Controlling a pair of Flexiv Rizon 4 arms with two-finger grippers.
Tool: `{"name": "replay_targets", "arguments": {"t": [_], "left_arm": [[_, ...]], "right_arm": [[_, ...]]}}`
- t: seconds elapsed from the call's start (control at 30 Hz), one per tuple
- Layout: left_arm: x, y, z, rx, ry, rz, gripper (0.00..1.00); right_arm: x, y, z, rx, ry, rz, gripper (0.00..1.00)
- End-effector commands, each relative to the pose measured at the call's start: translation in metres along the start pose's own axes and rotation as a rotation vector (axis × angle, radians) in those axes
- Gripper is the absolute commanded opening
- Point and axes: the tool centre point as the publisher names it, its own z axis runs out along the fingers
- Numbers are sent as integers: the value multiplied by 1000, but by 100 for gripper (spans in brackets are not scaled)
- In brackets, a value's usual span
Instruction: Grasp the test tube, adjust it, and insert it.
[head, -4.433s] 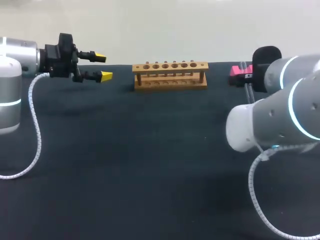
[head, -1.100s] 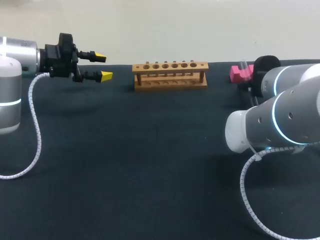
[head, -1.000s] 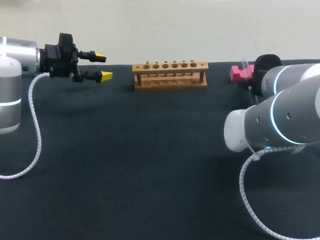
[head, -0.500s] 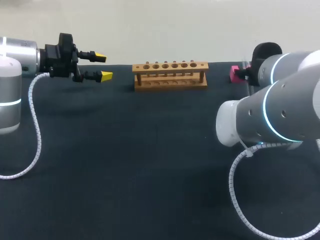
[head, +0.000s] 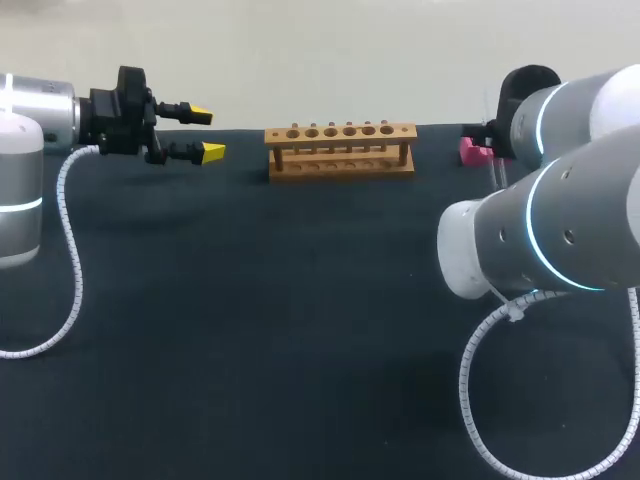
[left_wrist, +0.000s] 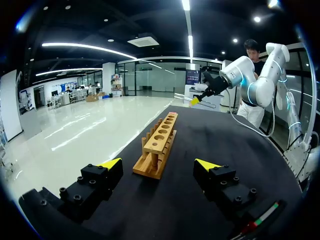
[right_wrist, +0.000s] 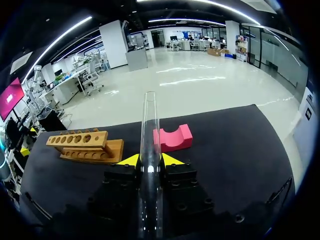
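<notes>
A clear glass test tube (right_wrist: 149, 125) lies between the yellow tips of my right gripper (right_wrist: 150, 160), which is shut on it; the tube points out ahead of the fingers. Just right of the tube sits the pink holder block (right_wrist: 173, 138), with the wooden rack (right_wrist: 84, 145) off to one side of it. In the head view my right arm (head: 560, 230) hides part of its own gripper and part of the pink block (head: 469, 150). The rack (head: 340, 150) stands at the back middle. My left gripper (head: 200, 133) hovers open to the rack's left, nothing between its fingers (left_wrist: 111, 164).
The rack (left_wrist: 157, 147) has a row of several holes along its top and lies ahead of my left gripper. The dark tabletop (head: 260, 320) stretches wide in front of it. A coiled cable (head: 70, 260) hangs from my left arm.
My right arm has risen and swung slightly left with the tube, now covering more of the pink block. My left arm has not moved.
</notes>
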Motion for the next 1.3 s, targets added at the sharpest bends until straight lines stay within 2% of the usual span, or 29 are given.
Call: {"name": "replay_targets", "arguments": {"t": [0.03, 0.37, 0.77, 1.1, 1.3], "left_arm": [[1, 0, -1, -1, -4, 3, 100], [1, 0, -1, -1, -4, 3, 100], [1, 0, -1, -1, -4, 3, 100], [1, 0, -1, -1, -4, 3, 100], [1, 0, -1, -1, -4, 3, 100]], "right_arm": [[-1, 1, 0, 7, 0, 0, 0], [-1, 4, 1, 12, -8, 1, 0], [4, 64, -1, 42, -66, 2, 0], [10, 106, -2, 34, -38, 15, 0], [17, 133, 7, -6, -26, 29, 0]]}}
